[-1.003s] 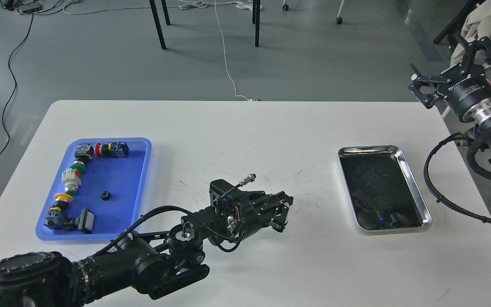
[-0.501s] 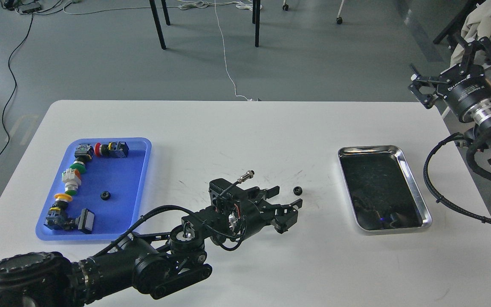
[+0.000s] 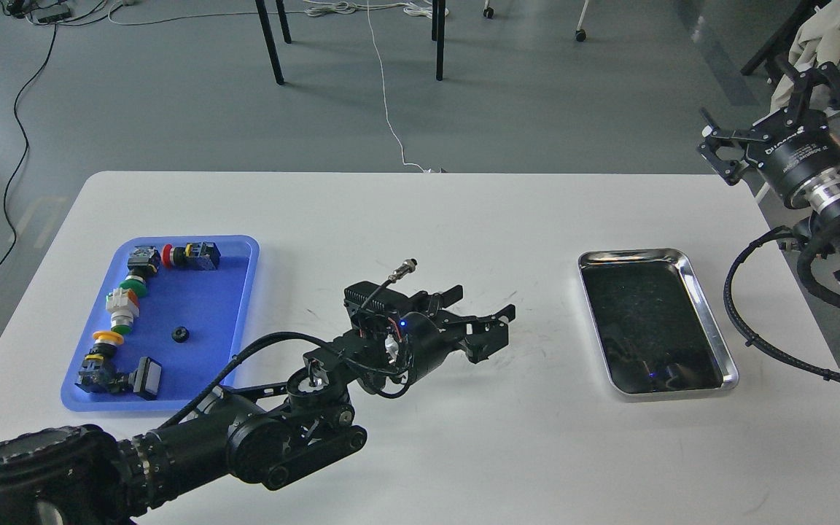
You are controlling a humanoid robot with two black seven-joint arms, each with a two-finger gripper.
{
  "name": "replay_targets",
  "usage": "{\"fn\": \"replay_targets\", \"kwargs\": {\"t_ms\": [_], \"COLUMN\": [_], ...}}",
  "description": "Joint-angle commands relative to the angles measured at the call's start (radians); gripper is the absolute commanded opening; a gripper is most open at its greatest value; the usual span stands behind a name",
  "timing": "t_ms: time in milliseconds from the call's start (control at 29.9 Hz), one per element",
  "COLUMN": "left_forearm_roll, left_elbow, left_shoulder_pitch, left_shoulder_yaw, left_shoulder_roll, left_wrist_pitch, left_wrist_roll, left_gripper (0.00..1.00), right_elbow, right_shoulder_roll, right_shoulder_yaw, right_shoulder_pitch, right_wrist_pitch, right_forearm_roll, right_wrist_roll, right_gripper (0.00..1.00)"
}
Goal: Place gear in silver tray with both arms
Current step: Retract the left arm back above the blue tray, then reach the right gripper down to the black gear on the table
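The silver tray (image 3: 704, 321) lies empty on the right of the white table. My left gripper (image 3: 485, 303) hovers over the table's middle, well left of the tray, with its jaws spread wide and nothing between them. No gear shows on the table near it; its near finger covers that spot. One small black gear (image 3: 180, 335) lies in the blue tray (image 3: 241, 292). My right gripper (image 3: 770, 109) is raised beyond the table's far right corner, open and empty.
The blue tray at the left holds several push-button switches (image 3: 122, 310) along its left and back sides. My left arm (image 3: 259, 437) lies low across the table's front left. Cables (image 3: 770, 343) hang from my right arm beside the silver tray.
My left gripper opened and left a small black gear on the table, then rose and drew back slightly left; its finger now covers that gear. The right arm has barely moved.
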Motion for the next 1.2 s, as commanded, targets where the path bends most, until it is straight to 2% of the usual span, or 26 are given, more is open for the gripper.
{"fn": "replay_targets", "kwargs": {"t_ms": [0,134,234,368,434,535,668,835,1003,1170], "left_forearm_roll": [-0.115,-0.336,-0.557,-0.888,-1.04,-1.21,-1.329,-1.397,-1.389,-1.386], "left_elbow": [-0.01,-0.033,-0.036,-0.034,-0.034,-0.025,-0.01,-0.005,-0.005,-0.005], "left_shoulder_pitch": [-0.048,-0.095,-0.138,-0.187,-0.19,-0.189,-0.169,-0.128,-0.115,-0.115], "left_shoulder_yaw": [-0.138,-0.218,-0.256,-0.291,-0.296,-0.291,-0.291,-0.288,-0.284,-0.284], "left_shoulder_roll": [0.0,0.0,0.092,0.224,0.284,0.374,0.459,0.517,0.52,0.516], "left_wrist_pitch": [0.0,-0.002,-0.003,-0.017,-0.046,-0.138,-0.244,-0.293,-0.298,-0.284], "left_wrist_roll": [0.02,0.037,0.037,0.037,0.037,0.037,0.038,0.038,0.038,0.028], "left_gripper": [0.98,0.98,0.98,0.98,0.98,0.98,0.98,0.98,0.98,0.98], "right_elbow": [0.022,0.076,0.091,0.091,0.09,0.091,0.109,0.172,0.177,0.175], "right_shoulder_roll": [-0.001,-0.008,-0.012,-0.014,-0.014,-0.011,0.021,0.159,0.285,0.368], "right_shoulder_yaw": [-0.003,-0.046,-0.098,-0.224,-0.317,-0.526,-0.84,-1.164,-1.383,-1.47], "right_shoulder_pitch": [0.0,0.011,0.063,0.19,0.268,0.432,0.647,0.834,0.9,0.894], "right_wrist_pitch": [0.002,0.0,-0.011,-0.026,-0.026,-0.025,-0.012,0.021,0.08,0.081], "right_forearm_roll": [-0.005,-0.045,-0.112,-0.203,-0.232,-0.296,-0.385,-0.508,-0.655,-0.689], "right_wrist_roll": [-0.007,-0.021,-0.027,-0.071,-0.09,-0.113,-0.142,-0.214,-0.219,-0.219], "right_gripper": [0.99,0.99,0.99,0.99,0.99,0.99,0.99,0.99,0.99,0.98]}}
